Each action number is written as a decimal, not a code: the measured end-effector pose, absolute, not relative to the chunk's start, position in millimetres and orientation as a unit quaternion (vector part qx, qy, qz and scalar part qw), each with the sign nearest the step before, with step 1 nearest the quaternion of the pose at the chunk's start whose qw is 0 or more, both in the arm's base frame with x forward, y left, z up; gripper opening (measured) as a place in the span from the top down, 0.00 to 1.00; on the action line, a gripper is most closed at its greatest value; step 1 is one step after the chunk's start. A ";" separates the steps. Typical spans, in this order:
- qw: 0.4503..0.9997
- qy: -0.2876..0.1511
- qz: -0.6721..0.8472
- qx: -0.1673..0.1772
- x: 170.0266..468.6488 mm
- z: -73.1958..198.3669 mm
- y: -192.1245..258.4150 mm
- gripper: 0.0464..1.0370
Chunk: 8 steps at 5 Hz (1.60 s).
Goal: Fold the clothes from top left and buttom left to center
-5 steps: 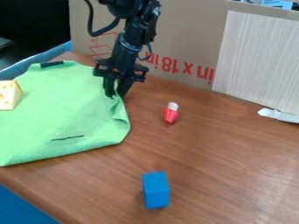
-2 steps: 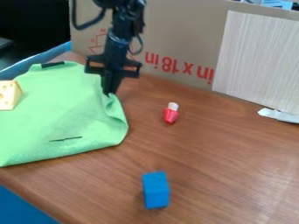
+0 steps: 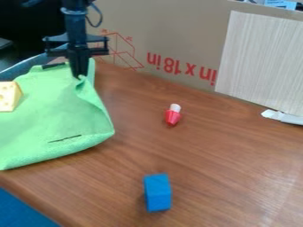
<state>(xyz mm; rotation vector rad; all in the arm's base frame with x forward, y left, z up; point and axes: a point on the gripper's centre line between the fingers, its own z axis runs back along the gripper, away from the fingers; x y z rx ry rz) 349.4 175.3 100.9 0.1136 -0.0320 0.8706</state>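
Evidently, the green cloth [image 3: 56, 108] is pinched between the jaws.

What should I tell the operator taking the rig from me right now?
Gripper: shut on the green cloth, at the upper right part of it, which is pulled up into a crease.
Things: cloth at the table's left side; toy cheese at its left; blue block and red-and-white toy off the cloth, to the right.
Done: grip taken, edge lifted.
Left: no finished fold to the center; the lower part still lies spread. Probably carry the held edge inward, lay it down, release, then fold the lower corner.
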 end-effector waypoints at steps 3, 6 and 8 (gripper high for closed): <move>0.902 -0.006 0.428 0.064 311.6 119.6 222.8 0.99; 0.902 -0.007 0.427 0.065 264.8 144.7 250.2 0.99; 0.893 -0.003 0.439 0.103 256.3 144.5 261.7 0.99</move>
